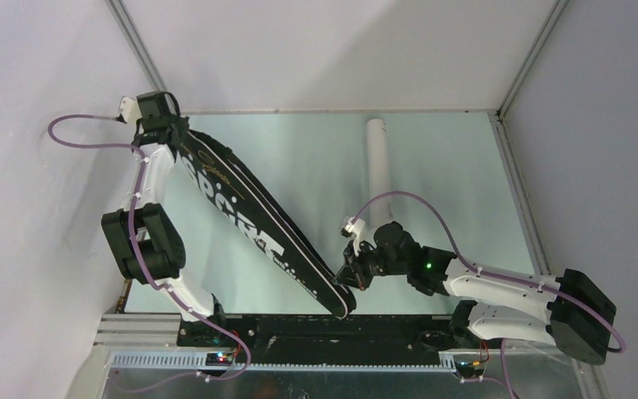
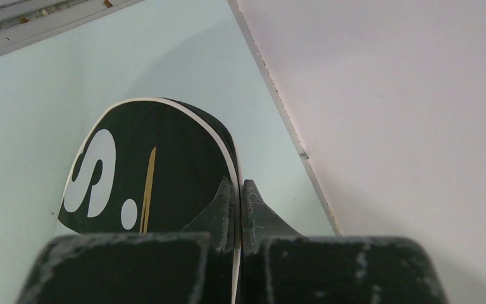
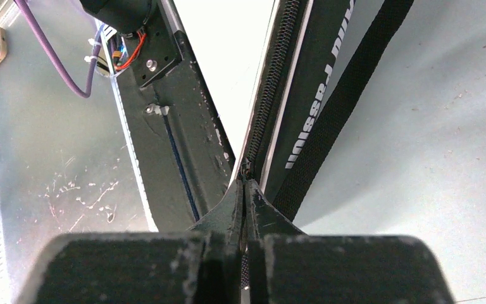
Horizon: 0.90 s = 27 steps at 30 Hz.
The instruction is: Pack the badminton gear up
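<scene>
The black bag (image 1: 253, 220) lettered "SPORT" stands on its edge, running from the far left corner down to the near middle of the table. My left gripper (image 1: 166, 133) is shut on the rim of its wide end, and the white piping sits between the fingers (image 2: 237, 190) next to the bag's black face (image 2: 164, 158). My right gripper (image 1: 350, 278) is shut on the narrow end, its fingertips (image 3: 245, 187) closed at the foot of the zipper (image 3: 272, 95). A black strap (image 3: 348, 107) hangs beside it. A long white tube (image 1: 378, 162) lies at the back.
The left wall (image 2: 386, 95) is close beside my left gripper. A black rail (image 1: 316, 324) runs along the near edge between the arm bases. A purple cable (image 3: 57, 63) loops near the black base plate (image 3: 164, 126).
</scene>
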Each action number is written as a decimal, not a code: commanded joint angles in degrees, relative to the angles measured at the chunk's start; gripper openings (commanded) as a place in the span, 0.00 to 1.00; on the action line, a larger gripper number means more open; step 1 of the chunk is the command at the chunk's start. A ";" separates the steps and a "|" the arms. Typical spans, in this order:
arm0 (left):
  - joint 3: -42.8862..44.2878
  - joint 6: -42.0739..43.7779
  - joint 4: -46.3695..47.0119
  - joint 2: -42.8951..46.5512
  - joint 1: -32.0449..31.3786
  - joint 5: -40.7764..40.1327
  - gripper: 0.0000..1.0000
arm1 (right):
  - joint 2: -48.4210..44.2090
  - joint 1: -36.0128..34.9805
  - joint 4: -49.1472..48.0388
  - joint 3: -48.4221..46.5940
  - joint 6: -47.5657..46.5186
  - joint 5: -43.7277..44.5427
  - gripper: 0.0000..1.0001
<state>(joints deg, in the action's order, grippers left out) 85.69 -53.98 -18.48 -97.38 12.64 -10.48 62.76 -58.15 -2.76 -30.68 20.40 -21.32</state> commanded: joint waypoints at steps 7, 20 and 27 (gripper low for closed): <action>2.54 0.80 3.76 1.48 0.28 -0.86 0.00 | -2.81 -0.28 -0.77 0.96 -0.28 -0.74 0.00; 6.29 1.89 3.17 -2.07 0.32 -3.70 0.00 | -19.54 -10.67 11.84 9.50 14.89 13.30 0.00; 6.34 0.78 4.02 -2.98 0.28 -4.75 0.00 | -22.02 -19.63 11.54 14.40 27.58 21.87 0.00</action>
<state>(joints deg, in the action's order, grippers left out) 88.62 -53.56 -20.36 -99.72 12.29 -11.00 40.60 -73.60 5.26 -18.81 37.78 -4.40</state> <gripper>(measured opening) 0.015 0.007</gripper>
